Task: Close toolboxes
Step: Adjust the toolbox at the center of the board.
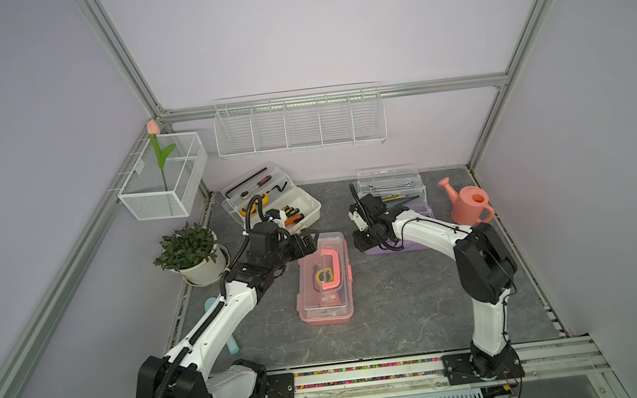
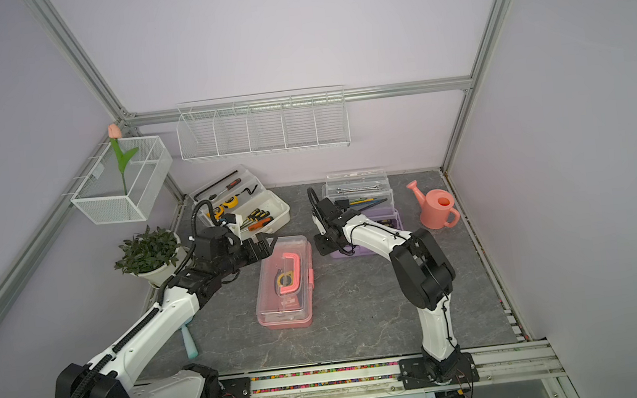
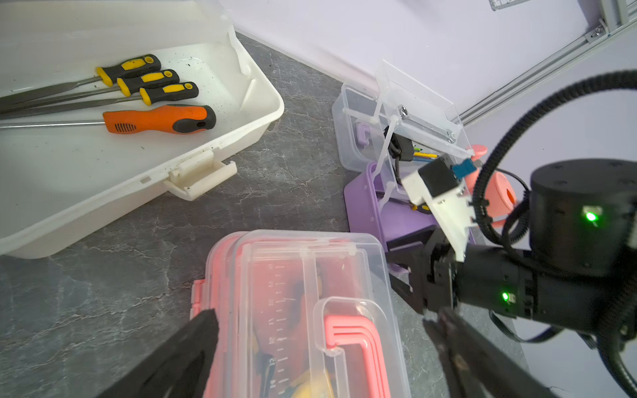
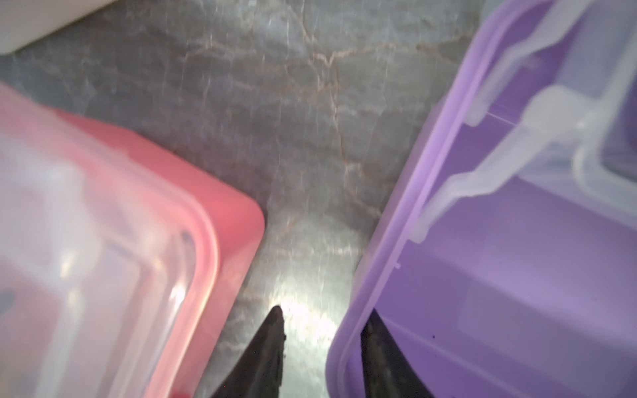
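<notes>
Elbow low, the left arm point(image 1: 209, 326) stretches forward; we see the left gripper point(image 1: 310, 242) spread wide over the far end of the pink toolbox point(image 1: 325, 287), lid down, midway across the table point(image 1: 400, 319). The right gripper point(image 4: 324, 315) points down, fingers point(image 4: 272, 344) either side of one wall of the open purple toolbox point(image 4: 499, 275); pinching or not, we cannot tell.

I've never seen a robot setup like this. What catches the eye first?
The pink toolbox sits in the middle with its lid down, the left gripper spread open over its far end. Behind it two boxes gape: the white toolbox, holding screwdrivers, on the left arm's side, and the purple toolbox on the right arm's, where the right gripper straddles a side wall.
</notes>
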Motion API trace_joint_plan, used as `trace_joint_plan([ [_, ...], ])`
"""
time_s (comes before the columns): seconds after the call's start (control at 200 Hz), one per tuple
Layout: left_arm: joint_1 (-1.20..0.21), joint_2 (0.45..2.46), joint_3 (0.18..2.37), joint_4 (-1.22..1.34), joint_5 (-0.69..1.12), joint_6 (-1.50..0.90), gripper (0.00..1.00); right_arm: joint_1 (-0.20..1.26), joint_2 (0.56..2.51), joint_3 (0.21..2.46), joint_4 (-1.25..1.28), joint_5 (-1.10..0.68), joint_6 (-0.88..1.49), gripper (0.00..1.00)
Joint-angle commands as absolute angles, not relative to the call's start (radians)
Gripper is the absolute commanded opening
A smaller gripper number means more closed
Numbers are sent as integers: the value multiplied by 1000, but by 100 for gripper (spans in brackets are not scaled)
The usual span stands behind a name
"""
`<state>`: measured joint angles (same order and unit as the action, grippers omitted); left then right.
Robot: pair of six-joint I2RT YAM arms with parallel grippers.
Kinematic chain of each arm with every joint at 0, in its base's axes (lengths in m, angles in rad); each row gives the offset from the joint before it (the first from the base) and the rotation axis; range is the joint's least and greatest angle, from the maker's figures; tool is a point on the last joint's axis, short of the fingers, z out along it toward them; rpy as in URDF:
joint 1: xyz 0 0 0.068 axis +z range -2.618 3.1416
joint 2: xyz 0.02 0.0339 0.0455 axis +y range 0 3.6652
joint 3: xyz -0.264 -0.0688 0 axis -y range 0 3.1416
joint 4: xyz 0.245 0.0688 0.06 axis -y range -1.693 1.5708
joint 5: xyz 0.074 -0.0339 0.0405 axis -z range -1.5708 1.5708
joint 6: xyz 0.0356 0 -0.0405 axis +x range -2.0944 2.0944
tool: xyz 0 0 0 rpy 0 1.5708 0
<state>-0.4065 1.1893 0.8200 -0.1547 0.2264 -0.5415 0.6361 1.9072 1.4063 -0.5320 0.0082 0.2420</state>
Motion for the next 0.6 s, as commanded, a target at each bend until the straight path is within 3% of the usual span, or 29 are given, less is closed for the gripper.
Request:
trace_joint_plan([
  [0.0,-405,1190,861,-137,247,-551,99,656,1817,1267,-517,-15,302,39],
  [0.305,-406,1251,914,-88,306,-566,99,657,1595,968,-548,11,383,40],
  [0.595,-406,1357,1011,-84,336,-553,99,654,1471,886,-647,124,383,40],
])
